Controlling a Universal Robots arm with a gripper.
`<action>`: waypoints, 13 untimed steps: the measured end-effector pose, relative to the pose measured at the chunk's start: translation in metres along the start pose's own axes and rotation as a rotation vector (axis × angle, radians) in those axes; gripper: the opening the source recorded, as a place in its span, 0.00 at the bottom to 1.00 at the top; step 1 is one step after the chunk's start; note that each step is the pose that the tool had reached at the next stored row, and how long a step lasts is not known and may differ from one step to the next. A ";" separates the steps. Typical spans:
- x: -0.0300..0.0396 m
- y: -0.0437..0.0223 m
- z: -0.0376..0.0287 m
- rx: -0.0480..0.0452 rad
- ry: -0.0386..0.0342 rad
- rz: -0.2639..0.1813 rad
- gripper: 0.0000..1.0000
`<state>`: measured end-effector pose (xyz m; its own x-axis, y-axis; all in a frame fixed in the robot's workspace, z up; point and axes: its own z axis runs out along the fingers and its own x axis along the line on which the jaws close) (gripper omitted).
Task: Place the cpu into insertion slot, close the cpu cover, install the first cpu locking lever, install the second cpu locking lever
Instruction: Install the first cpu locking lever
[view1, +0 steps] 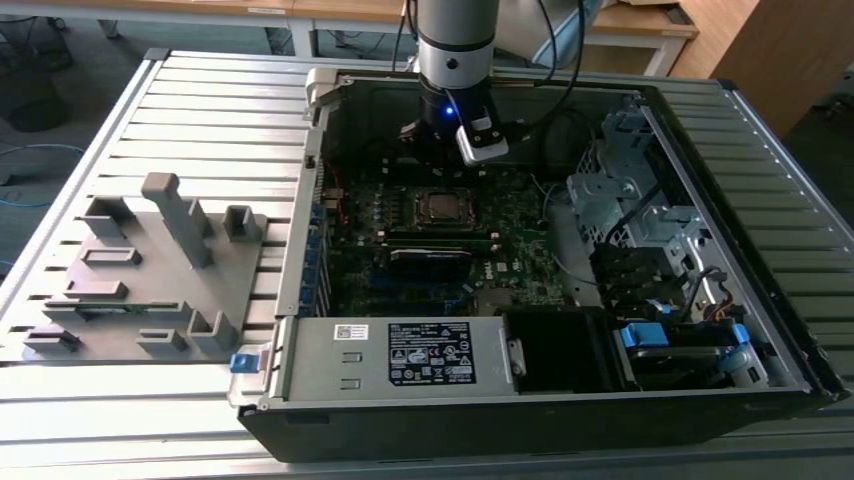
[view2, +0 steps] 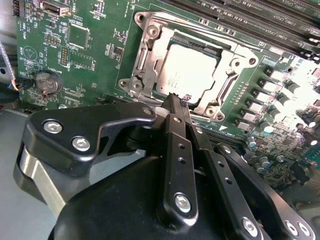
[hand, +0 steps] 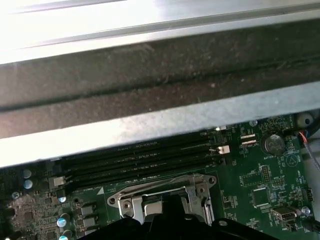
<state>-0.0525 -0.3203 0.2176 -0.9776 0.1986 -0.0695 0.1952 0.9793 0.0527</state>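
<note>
Right across the picture runs the big ribbed metal worktop (view1: 200, 110), grey and full of long grooves. On it, at the exterior view's left, lies a grey plastic stand (view1: 140, 275) with blocks and posts sticking up. Beside that sits an open black computer case (view1: 561, 400), with a boxy power unit (view1: 400, 355) at its near edge and a silvery drive cage (view1: 621, 200) at the exterior view's right.

Flat on the case floor lies the green motherboard (view2: 90, 55), dotted with tiny parts. A round coin battery (view2: 46, 81) shines on it. Long black memory slots (hand: 135, 160) run just beside the socket.

The robot arm (view1: 454, 40) reaches down into the case, over the board. Its black hand (view2: 176, 102) hangs right above the socket edge, with its two thin fingers (view2: 172, 130) pressed together and nothing between them.

The insertion slot (view2: 150, 55) is square with a silvery rim. The cpu cover (view2: 235, 65), a thin shiny frame, lies down flat around the chip. The cpu (view2: 192, 75) sits inside the slot, its dull silver face showing through the cover's cut-out.
</note>
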 end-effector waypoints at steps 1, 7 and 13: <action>0.0000 0.0000 0.0000 -0.0001 0.0001 0.000 0.10; -0.0001 0.0001 -0.0014 -0.0003 0.0001 0.000 0.10; -0.0002 0.0001 -0.0025 0.0004 0.0004 0.000 0.10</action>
<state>-0.0525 -0.3204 0.2201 -0.9776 0.1986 -0.0692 0.1953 0.9794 0.0523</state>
